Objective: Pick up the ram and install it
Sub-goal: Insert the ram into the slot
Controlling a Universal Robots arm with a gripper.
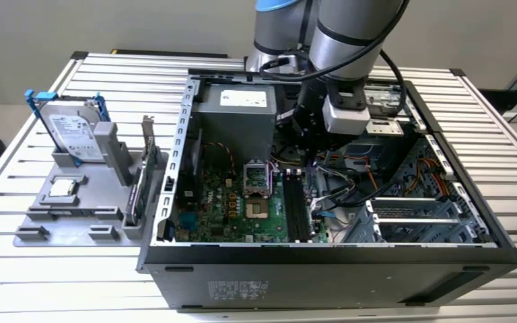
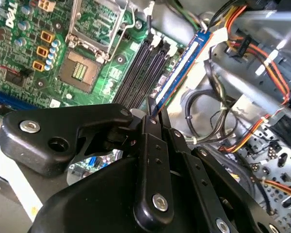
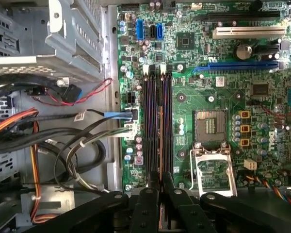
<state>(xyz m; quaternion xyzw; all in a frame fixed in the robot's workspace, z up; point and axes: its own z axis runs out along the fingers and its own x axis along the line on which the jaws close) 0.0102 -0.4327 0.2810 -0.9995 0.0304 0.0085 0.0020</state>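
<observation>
"Gripper [image 2: 153, 116] first: what is it doing?"

"Its fingers are clamped on the middle of the ram [image 2: 182, 68]. The arm reaches down into the open computer case [image 1: 330, 269], which lies on its side on a slatted table [image 1: 474, 114]."

"And going from the exterior view's left?"

"A grey stand [image 1: 70, 208] sits just beside the case. A hard drive [image 1: 68, 131] with blue rails stands upright in it, and a card [image 1: 148, 168] with a metal bracket stands in its slot nearest the case. Inside the case come a grey power supply [image 1: 236, 108], the green motherboard [image 1: 218, 202], its processor socket [image 1: 255, 178] with the lid raised, then the black memory slots [image 1: 296, 205]."

"What crowds the gripper?"

"Loose cables [image 1: 393, 175], orange, black and grey, bunch just past the slots toward the exterior view's right, with a metal drive cage [image 1: 411, 212] beyond them."

"Where exactly is the ram?"

"Held lengthwise along the memory slots, right over them in the first wrist view. Whether it touches a slot cannot be told."

"Its look?"

"Long and very thin, seen edge-on; blue along the side in the second wrist view, a pale sliver [image 3: 161, 141] in the first wrist view."
</observation>
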